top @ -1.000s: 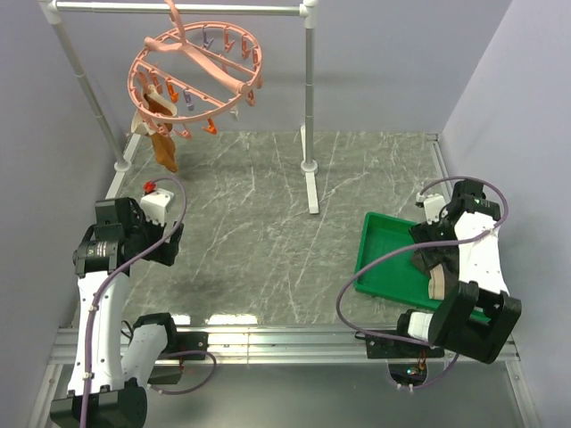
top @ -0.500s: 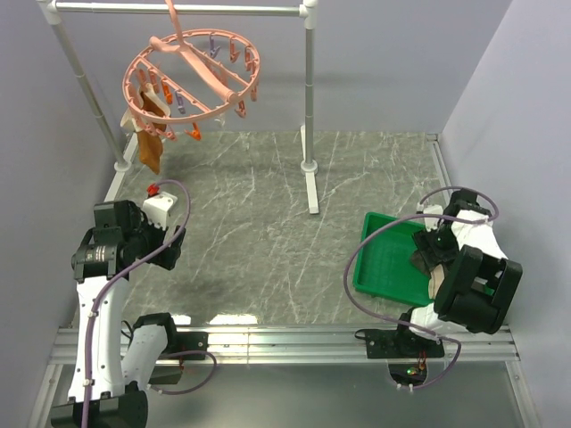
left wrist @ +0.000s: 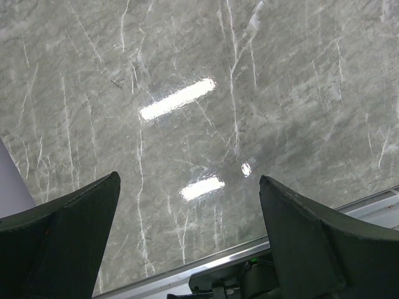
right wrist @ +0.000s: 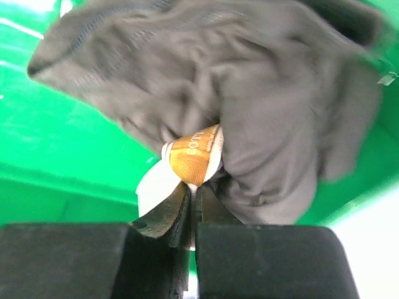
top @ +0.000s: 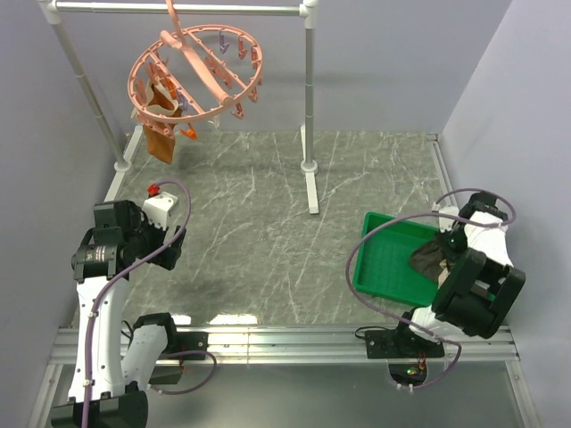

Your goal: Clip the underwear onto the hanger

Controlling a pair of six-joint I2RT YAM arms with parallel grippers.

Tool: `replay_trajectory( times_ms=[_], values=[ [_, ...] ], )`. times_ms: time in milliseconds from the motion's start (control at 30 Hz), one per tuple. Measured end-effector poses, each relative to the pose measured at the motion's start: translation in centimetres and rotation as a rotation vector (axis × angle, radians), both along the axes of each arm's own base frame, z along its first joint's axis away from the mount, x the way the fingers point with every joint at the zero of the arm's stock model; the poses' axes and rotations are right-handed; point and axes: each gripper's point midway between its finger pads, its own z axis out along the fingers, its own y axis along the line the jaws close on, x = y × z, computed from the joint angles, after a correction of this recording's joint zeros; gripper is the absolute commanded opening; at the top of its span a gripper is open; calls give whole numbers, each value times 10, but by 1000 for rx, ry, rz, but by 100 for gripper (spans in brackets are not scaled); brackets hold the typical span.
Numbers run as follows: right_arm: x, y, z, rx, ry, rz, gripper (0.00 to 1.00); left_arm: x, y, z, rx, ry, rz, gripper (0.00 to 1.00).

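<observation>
The underwear [top: 429, 258] is a dark olive-brown bundle lying in the green tray [top: 384, 263] at the right. In the right wrist view the crumpled cloth [right wrist: 249, 106] fills the frame, and my right gripper [right wrist: 194, 187] is shut on its edge where an orange label [right wrist: 194, 154] folds out. The hanger [top: 196, 76], a salmon-pink ring with coloured clips, hangs tilted from the rack's top bar at the far left, with a small orange-brown garment [top: 161, 143] clipped to it. My left gripper [left wrist: 187, 205] is open above bare table near the front left edge, far from both.
A white-grey pipe rack [top: 308, 107] stands at the back, its right post and foot near the table's middle. Grey walls close in the left, back and right. A metal rail [top: 285, 343] runs along the near edge.
My right gripper closed on the underwear's edge in the tray, and the right arm shifted right over it. The hanger with the small garment is swinging. My left arm stayed still.
</observation>
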Motion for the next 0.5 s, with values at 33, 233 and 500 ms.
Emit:
replay_trajectory(
  times_ms=[33,233,500],
  values=[
    [0,-1,7,-2,-14,-1,0,0,0,0,-1,0,-1,99],
    [11,-6,69,-46,-154,1,0,0,-2,0,-7,-1,-6,99],
    [23,-5,141,-87,-297,24,0,0,-7,1,-31,-3,-27,99]
  ],
)
